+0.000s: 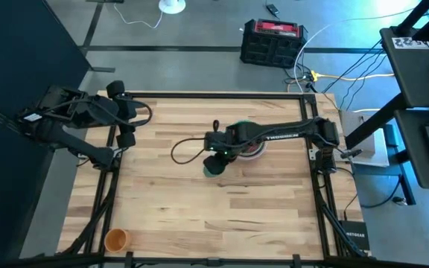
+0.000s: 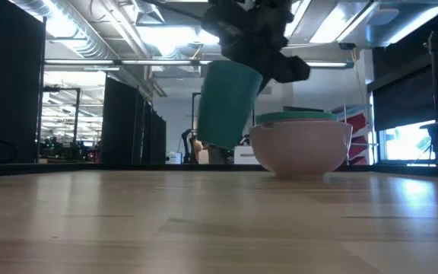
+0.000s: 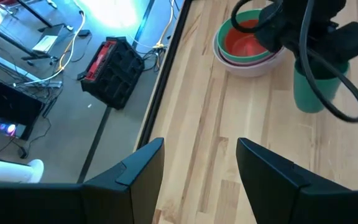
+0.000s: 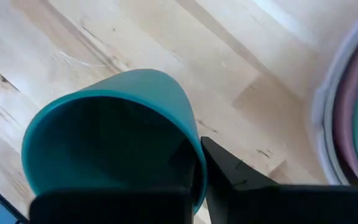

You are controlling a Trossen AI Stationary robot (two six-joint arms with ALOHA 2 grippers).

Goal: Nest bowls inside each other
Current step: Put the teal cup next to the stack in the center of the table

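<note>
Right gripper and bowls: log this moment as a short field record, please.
right gripper: shut on the rim of the teal cup, holding it off the table beside the stack
teal cup: tilted, clear of the tabletop in the low view
bowl stack: pale outer bowl, then pink, green, and red innermost, resting on the table
left gripper: open, empty, waiting at the table's left edge
orange cup: alone near the front left corner

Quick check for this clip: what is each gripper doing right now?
Left gripper: open, empty, parked at the table's left edge.
Right gripper: shut on the rim of the teal cup, lifted beside the stacked bowls.
</note>
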